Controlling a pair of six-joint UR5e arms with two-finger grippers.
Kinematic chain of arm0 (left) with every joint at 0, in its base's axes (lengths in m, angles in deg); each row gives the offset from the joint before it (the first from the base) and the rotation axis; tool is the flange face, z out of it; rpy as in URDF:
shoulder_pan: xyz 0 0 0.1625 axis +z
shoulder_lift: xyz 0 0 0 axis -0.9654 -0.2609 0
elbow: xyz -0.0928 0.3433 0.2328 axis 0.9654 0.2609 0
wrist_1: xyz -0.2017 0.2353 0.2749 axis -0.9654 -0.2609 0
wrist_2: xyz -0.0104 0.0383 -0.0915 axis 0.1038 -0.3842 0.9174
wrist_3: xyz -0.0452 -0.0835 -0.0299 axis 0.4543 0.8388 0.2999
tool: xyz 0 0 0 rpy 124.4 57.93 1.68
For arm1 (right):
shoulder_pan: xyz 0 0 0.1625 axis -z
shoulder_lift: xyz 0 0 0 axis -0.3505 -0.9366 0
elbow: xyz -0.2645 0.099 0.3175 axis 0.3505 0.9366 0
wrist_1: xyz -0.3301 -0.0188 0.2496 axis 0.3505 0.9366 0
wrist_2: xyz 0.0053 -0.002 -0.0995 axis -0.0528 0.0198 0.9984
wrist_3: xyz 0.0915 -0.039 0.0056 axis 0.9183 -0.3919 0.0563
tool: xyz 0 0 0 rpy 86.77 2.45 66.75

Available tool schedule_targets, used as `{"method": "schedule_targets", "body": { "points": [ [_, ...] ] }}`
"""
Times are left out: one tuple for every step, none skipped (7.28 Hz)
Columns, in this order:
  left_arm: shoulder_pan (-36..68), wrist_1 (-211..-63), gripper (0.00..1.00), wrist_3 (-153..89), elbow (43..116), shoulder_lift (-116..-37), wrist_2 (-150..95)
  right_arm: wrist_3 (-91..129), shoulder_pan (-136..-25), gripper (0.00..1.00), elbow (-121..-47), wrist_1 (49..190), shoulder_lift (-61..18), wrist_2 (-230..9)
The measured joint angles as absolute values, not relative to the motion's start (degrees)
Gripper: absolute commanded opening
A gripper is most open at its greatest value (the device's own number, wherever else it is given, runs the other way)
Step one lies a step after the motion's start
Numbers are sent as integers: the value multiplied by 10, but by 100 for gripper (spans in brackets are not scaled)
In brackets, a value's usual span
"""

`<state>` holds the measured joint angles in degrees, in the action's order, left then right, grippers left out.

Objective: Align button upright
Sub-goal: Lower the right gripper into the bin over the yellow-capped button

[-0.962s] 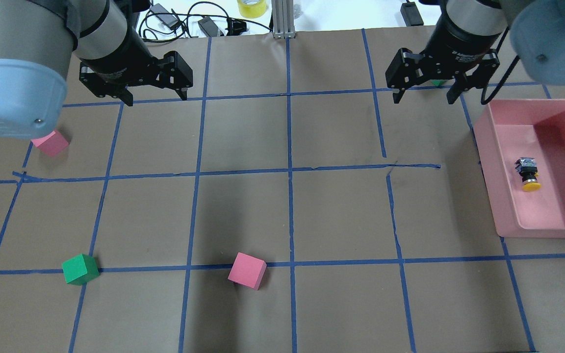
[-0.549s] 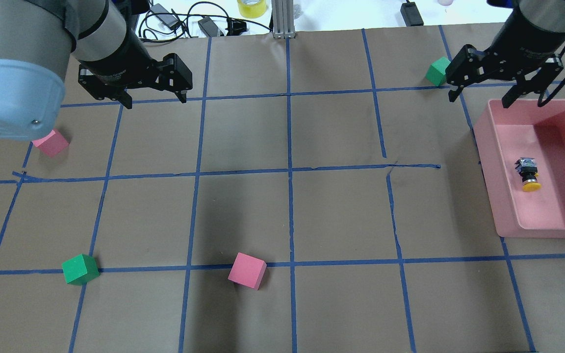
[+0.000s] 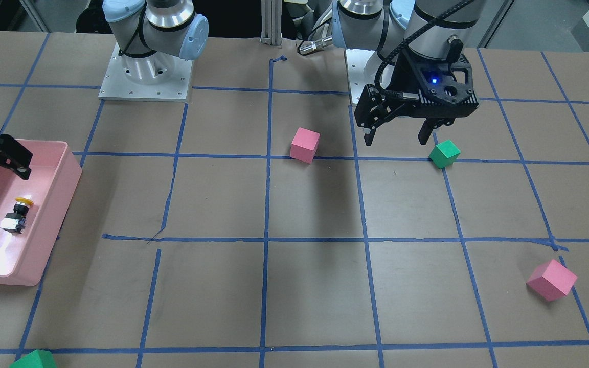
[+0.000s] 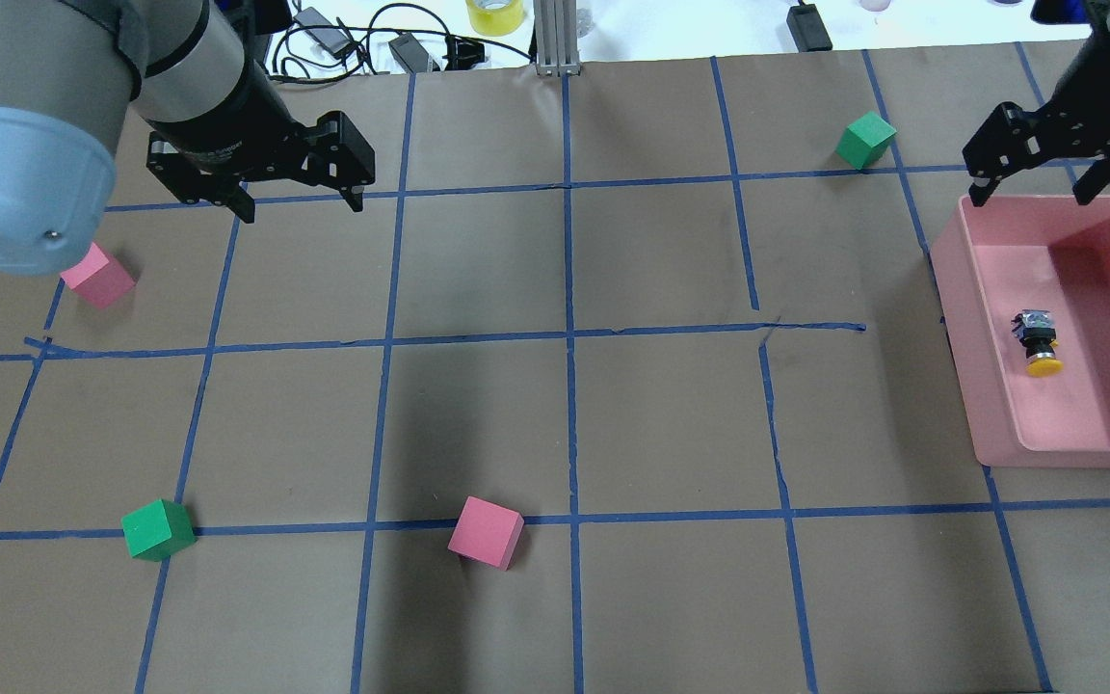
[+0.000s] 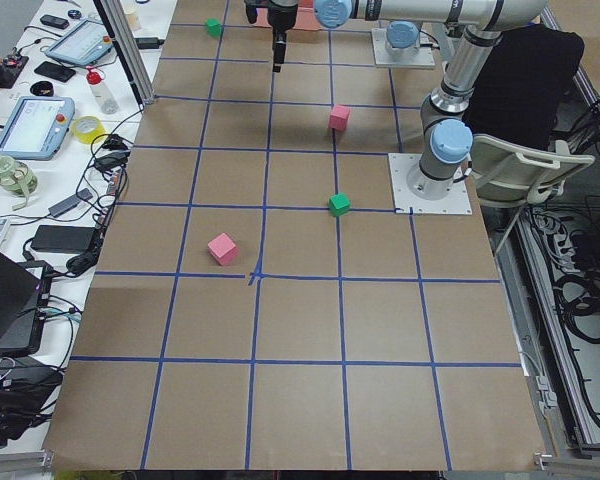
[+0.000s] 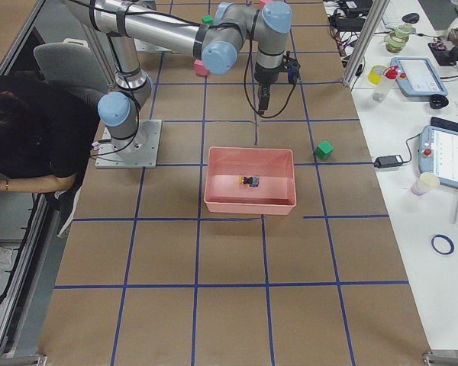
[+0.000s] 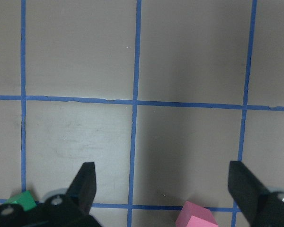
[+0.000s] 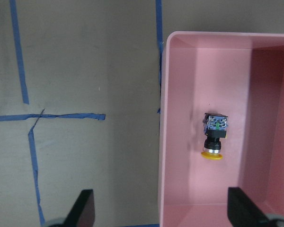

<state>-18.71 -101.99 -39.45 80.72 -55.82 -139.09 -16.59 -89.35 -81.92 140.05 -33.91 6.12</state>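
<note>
The button (image 4: 1040, 342) lies on its side on the floor of the pink bin (image 4: 962, 318), yellow cap toward the robot. It also shows in the right wrist view (image 8: 215, 137) and the front view (image 3: 17, 213). My right gripper (image 4: 1032, 198) is open and empty, hovering over the bin's far end, well short of the button. My left gripper (image 4: 303, 207) is open and empty above the table's far left, with nothing between its fingers in the left wrist view (image 7: 162, 169).
A green cube (image 4: 865, 140) sits left of the right gripper. A pink cube (image 4: 97, 278) lies near the left arm. A green cube (image 4: 157, 529) and a pink cube (image 4: 486, 531) sit on the near side. Cables and a tape roll (image 4: 494, 14) lie past the far edge.
My right gripper has moved to the right, from above the far green cube to over the bin's far end, uncovering that cube. The left arm shifted only slightly. The button has not moved.
</note>
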Motion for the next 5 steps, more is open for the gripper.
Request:
{"method": "schedule_targets", "body": {
  "points": [
    [-187,-1023,100,-394,806,-558,-1391,-176,-881,100,-822,1411,-326,64],
    [-187,-1025,100,-394,806,-557,-1391,-180,-873,100,-829,1425,-317,65],
    [-187,-1026,100,-394,806,-556,-1391,-182,-869,100,-841,1447,-311,66],
    [-187,-1027,100,-394,806,-556,-1391,-185,-866,100,-860,1478,-309,66],
    [-187,-1027,100,-394,806,-556,-1391,-186,-865,100,-880,1508,-308,67]
  ]
}}
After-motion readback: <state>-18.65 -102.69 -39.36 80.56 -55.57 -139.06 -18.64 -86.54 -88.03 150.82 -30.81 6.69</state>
